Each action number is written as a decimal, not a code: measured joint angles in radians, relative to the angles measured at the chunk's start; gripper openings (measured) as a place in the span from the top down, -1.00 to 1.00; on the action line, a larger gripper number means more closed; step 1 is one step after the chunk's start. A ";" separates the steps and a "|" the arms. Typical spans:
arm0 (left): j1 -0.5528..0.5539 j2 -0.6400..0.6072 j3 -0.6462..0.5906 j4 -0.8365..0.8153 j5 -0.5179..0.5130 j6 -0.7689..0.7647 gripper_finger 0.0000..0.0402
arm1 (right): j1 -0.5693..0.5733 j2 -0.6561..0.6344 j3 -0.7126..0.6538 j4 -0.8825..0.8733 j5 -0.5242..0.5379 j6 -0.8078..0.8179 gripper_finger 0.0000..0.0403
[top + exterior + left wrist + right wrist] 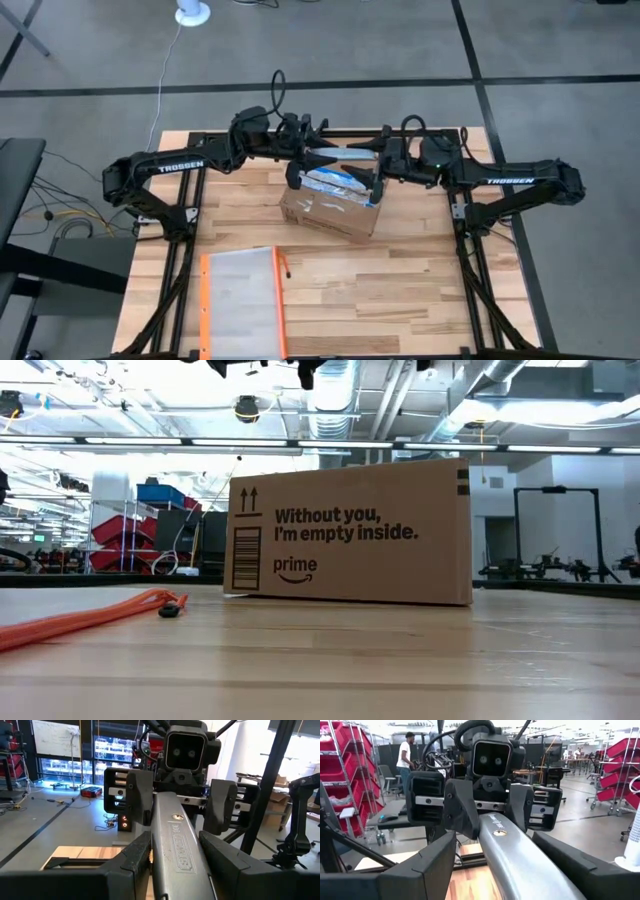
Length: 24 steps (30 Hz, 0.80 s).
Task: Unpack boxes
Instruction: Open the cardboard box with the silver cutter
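The brown cardboard box stands on its base at the middle of the wooden table, with blue-and-white tape on its top; the low view shows its printed side. Above its far edge a grey metal tool hangs level between both grippers. My left gripper is shut on the tool's left end and my right gripper is open around its right end. The left wrist view shows the tool running from my left gripper to the other one; the right wrist view shows the tool running away from my right gripper. My left gripper pinches the grey tool's left end between its two fingers. It comes level from the table's left, its fingers lying along the tool. The tool is level and clear of the box. My right gripper has the tool's right end between its two fingers. It comes level from the table's right, along the tool. A wide gap shows beside one finger, so that finger does not meet the tool.
An orange-edged clear pouch lies flat near the table's front left; its orange edge shows in the low view. Black frame rails run along both table sides. A person stands far off in the room.
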 joint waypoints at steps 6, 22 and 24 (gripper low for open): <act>0.000 0.000 0.000 -0.001 0.002 -0.001 0.37 | 0.000 0.001 0.000 -0.008 0.004 -0.007 -0.04; -0.007 0.001 0.000 -0.003 0.021 -0.010 0.36 | -0.007 -0.016 0.000 -0.057 -0.019 -0.051 0.44; -0.009 0.003 0.000 -0.010 -0.001 -0.020 0.22 | -0.015 -0.030 0.000 -0.085 -0.018 -0.062 0.44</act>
